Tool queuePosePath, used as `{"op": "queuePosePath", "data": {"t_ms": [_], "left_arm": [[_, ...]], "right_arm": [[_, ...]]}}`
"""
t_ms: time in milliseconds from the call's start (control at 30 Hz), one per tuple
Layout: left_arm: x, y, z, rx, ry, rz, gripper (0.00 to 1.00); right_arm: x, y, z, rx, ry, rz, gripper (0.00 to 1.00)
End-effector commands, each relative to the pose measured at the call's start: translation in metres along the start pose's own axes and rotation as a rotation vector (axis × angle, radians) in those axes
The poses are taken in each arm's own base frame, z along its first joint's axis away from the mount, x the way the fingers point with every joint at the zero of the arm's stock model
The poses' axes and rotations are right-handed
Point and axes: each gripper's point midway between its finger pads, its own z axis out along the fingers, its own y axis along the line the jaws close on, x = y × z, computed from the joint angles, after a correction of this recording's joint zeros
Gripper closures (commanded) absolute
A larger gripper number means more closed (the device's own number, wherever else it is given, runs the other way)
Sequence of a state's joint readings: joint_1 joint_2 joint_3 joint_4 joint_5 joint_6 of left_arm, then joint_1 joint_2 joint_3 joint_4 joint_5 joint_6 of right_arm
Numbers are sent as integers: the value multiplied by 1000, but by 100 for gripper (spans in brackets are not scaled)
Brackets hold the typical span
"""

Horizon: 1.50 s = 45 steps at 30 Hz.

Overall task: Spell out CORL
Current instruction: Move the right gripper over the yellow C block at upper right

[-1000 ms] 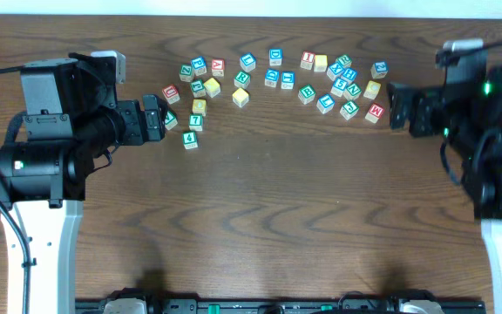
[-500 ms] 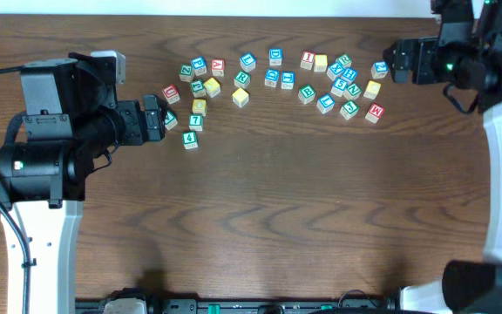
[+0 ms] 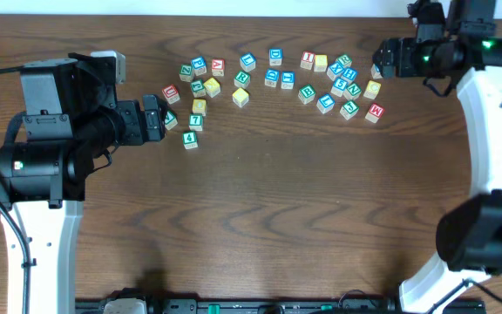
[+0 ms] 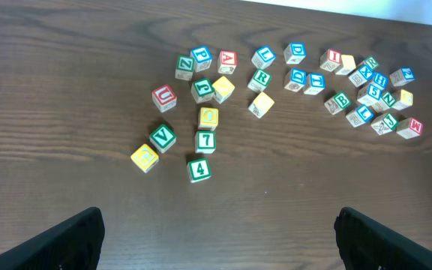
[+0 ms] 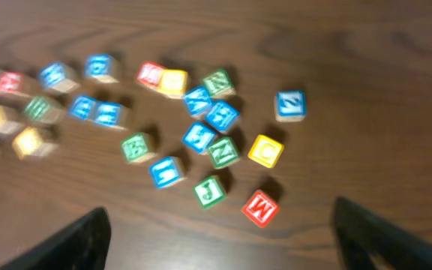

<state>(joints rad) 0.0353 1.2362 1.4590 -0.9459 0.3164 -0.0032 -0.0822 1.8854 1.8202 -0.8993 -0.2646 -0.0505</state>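
Wooden cubes, thirty as far as I can count, lie in a loose band across the far half of the bench (image 3: 260, 218). Six have yellow tops and the rest are framed in blue, green or red. There are two hands.

The left hand (image 3: 157, 119) is held high at the left end of the band. Its fingers are spread wide and hold nothing. The left wrist view shows every cube ahead of them and none between them, with a green V (image 4: 162, 137) among the closest.

Of the four task cubes, the nearest is a plain yellow cube (image 3: 240, 97), standing a little apart in the middle of the band. A second plain yellow cube (image 3: 212, 86) is to its left and slightly farther back, against a green-framed cube. The R (image 3: 242, 78) is just behind the first yellow one, and the L (image 3: 247, 61) is beyond that in the far row. All four lie between the hands, closer to the left one.

The right hand (image 3: 385, 61) hangs at the far right end of the band. Its fingers are wide apart and it grips nothing. The right wrist view is blurred, and the cubes in it all lie ahead of the fingers.
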Motion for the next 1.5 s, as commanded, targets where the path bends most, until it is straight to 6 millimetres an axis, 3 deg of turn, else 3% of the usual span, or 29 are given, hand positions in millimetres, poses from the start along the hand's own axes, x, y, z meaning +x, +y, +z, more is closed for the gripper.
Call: {"op": "queuePosePath", "data": {"t_ms": [0,133,333,667,933,1100,1267,1467], "left_arm": [[-5,-5,-5,16,-14,9,4],[-5,-5,-5,16,-14,9,4],[-5,-5,-5,16,-14,9,3],[-5,-5,-5,16,-14,9,4],[-5,-5,-5,16,-14,9,4],[-5,-5,-5,16,-14,9,4],[-5,-5,-5,16,-14,9,4],[-5,-5,-5,16,-14,9,4]], "right_arm": [[8,-31,30,127,42,199,18],[17,-43,59,164,70,282,28],[15,-51,87,168,47,342,39],[24,-42,137,173,63,291,45],[34,-40,161,221,84,202,61],[46,-46,170,271,114,192,62],[46,-53,168,308,112,185,50],[46,-53,168,308,112,185,48]]}}
